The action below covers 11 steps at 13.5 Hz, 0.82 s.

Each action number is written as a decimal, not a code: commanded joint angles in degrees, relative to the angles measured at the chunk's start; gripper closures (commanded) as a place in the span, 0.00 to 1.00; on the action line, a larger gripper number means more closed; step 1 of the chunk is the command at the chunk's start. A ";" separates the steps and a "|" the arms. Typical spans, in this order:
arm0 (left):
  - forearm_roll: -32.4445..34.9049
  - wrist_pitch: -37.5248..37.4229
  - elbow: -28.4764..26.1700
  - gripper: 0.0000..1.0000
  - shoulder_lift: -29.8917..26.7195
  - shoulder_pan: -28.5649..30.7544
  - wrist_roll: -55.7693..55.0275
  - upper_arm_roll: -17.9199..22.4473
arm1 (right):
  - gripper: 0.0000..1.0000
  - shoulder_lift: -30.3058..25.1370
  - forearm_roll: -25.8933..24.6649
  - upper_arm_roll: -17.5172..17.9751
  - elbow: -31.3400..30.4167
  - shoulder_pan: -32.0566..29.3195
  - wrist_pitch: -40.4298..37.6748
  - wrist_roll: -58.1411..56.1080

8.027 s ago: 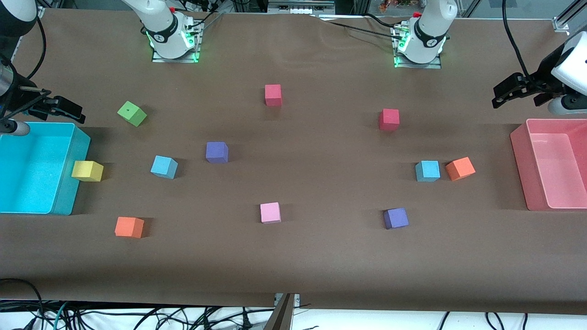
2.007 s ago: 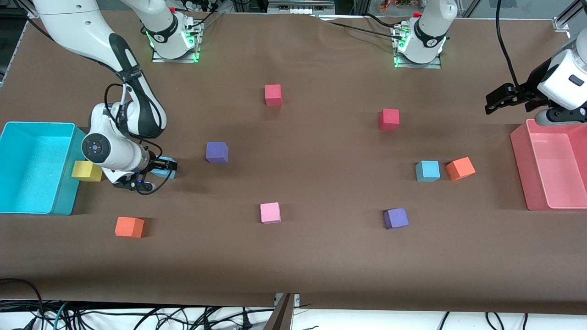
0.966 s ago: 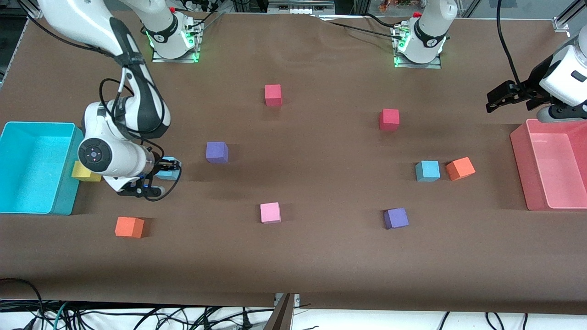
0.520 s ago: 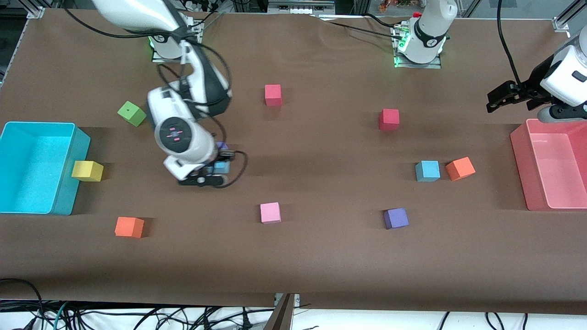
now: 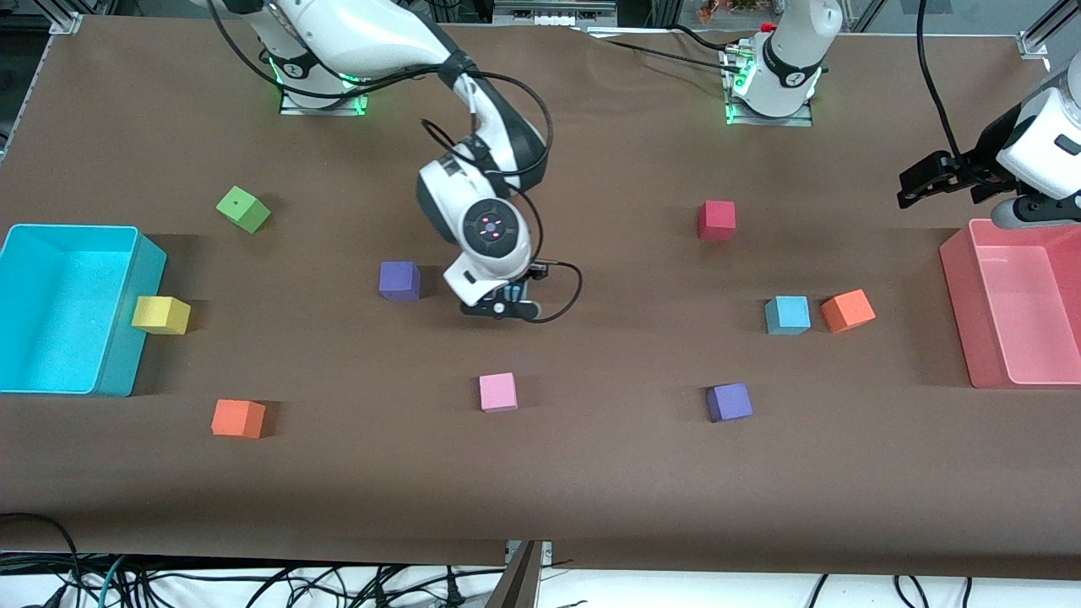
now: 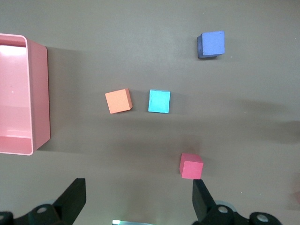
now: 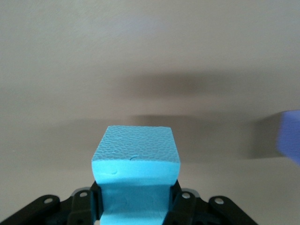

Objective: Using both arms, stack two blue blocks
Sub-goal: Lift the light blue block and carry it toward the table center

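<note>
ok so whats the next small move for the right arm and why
Probably carry on toward the left arm's end: the right gripper holds one blue block over bare table, and the other blue block sits beside the orange cube, uncovered. The left gripper waits open.

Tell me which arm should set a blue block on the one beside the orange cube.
Right, probably. The right gripper is shut on one blue block, up over the table's middle. The left gripper hangs open and empty above bare table. The other blue block sits uncovered beside the orange cube.
</note>
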 commanded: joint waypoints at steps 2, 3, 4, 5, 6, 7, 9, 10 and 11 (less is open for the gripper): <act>1.38 0.97 -1.77 0.00 -1.39 0.17 0.88 0.36 | 1.00 4.33 2.64 0.05 2.70 2.89 3.58 1.06; 1.47 0.80 -2.38 0.00 -1.39 0.17 0.71 0.36 | 1.00 5.12 3.00 0.93 2.70 2.89 5.08 1.23; 1.55 0.88 -2.65 0.00 -1.39 0.17 0.62 0.36 | 1.00 5.74 3.00 1.54 2.70 2.89 6.48 1.24; 1.55 0.89 -2.74 0.00 -1.39 0.17 0.62 0.36 | 1.00 5.83 3.09 2.16 2.70 2.89 7.19 1.32; 1.55 0.89 -2.74 0.00 -1.39 0.17 0.62 0.36 | 1.00 5.74 3.00 2.60 2.70 2.98 7.20 1.41; 1.55 0.89 -2.74 0.00 -1.39 0.17 0.62 0.36 | 0.99 5.83 3.00 2.78 2.70 2.98 7.20 1.41; 1.55 0.89 -2.82 0.00 -1.39 0.17 0.53 0.36 | 0.28 5.92 2.83 2.69 2.62 2.89 7.38 1.50; 1.55 0.89 -2.83 0.00 -1.39 0.17 0.53 0.36 | 0.00 6.09 2.56 2.69 2.62 3.07 7.73 1.50; 1.55 0.89 -2.91 0.00 -1.31 0.17 0.53 0.36 | 0.00 6.18 2.56 2.69 2.62 3.33 8.77 1.33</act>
